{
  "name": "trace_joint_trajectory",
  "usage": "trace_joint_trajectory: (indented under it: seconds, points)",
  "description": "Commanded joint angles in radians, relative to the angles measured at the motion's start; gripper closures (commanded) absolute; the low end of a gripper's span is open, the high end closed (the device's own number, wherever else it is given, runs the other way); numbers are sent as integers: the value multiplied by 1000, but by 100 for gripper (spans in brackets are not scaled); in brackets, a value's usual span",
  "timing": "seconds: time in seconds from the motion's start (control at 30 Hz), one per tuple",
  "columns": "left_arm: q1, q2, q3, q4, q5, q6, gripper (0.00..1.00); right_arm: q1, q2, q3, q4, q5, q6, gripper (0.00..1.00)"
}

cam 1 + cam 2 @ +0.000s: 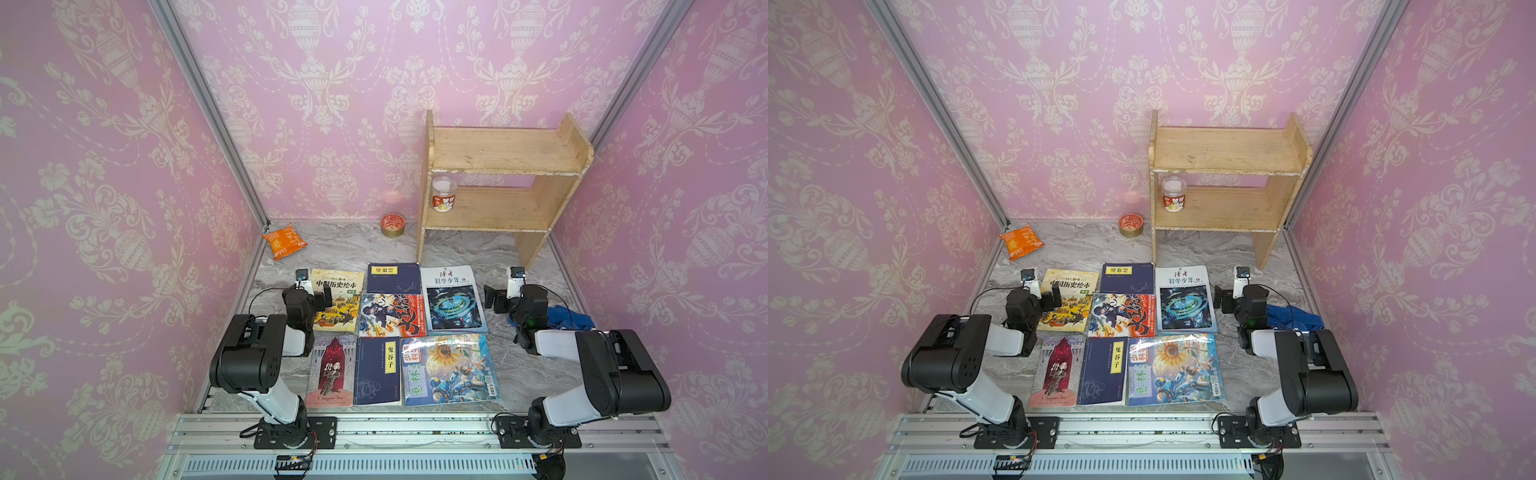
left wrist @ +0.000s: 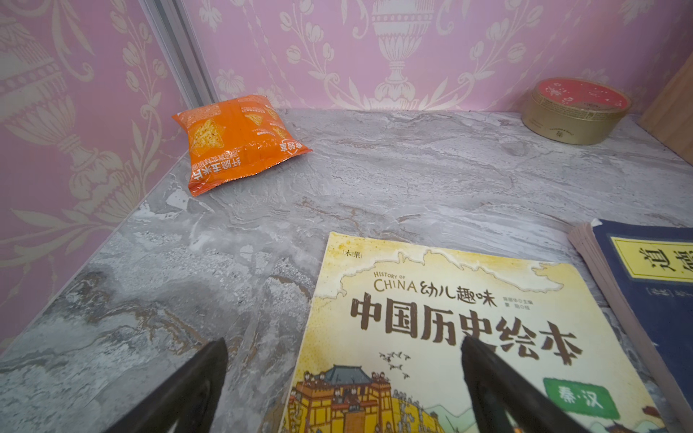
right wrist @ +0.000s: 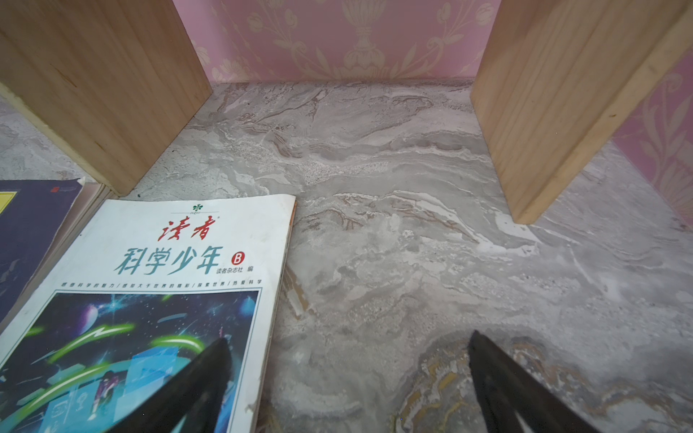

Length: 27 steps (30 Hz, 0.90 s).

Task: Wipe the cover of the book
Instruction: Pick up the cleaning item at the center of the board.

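Seven books (image 1: 392, 332) lie flat, covers up, in a tight block at the middle of the table (image 1: 536, 374), between the two arms. By my reading they are set there so that either arm can reach a cover without moving a book. Which one is to be wiped the pictures do not say.

Taking 12 o'clock as the back wall in both top views, the cloth (image 1: 569, 318) lies crumpled at 3 o'clock, just beside the right arm. That arm looks the likelier one to fetch it. The shelf (image 1: 498, 153) stands at 1 o'clock, the tin (image 1: 392, 225) at 12 and the bag (image 1: 284, 241) at 11, the last two well clear of the books.

The left gripper (image 1: 322, 297) hangs over the 9 o'clock edge of the yellow book (image 2: 450, 318), jaws spread and empty. The right gripper (image 1: 493, 300) hangs just off the 3 o'clock edge of the magazine (image 3: 187, 262), jaws likewise spread, grasping nothing. Neither touches the cloth, so I judge that wiping has not begun.

The covers look glossy and mostly flat. The magazine's edge is worn, and the yellow book's cover looks slightly rough near its top. No dirt is plain to see.
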Motion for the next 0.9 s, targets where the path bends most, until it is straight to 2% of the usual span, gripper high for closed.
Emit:
trace_joint_trajectory:
  seconds: [0.0,0.07,0.2,0.23,0.3,0.37,0.53,0.67,0.87]
  points:
    - [-10,-8,-18,4,-41,27,1,-7,5,25,-11,-8,3,0]
    - [-20,-11,-27,15,-67,32,1,-6,5,25,-10,-2,4,0]
    - [-27,-14,-30,23,-95,38,1,40,-44,26,-47,153,9,0]
    - [-31,-26,-30,19,-123,36,1,58,-100,65,-169,228,21,0]
    - [-33,-72,-22,-25,-181,22,1,60,-159,197,-482,286,108,0]
    - [-35,-128,15,-147,-199,18,1,63,-159,259,-595,303,128,0]
    - [-53,-280,75,-393,-211,4,1,75,-237,266,-701,415,220,0]
    - [-53,-414,177,-762,-263,-157,1,56,-294,285,-846,502,305,0]
    - [-55,-543,324,-1257,-106,-410,1,-84,-270,432,-1279,568,523,0]
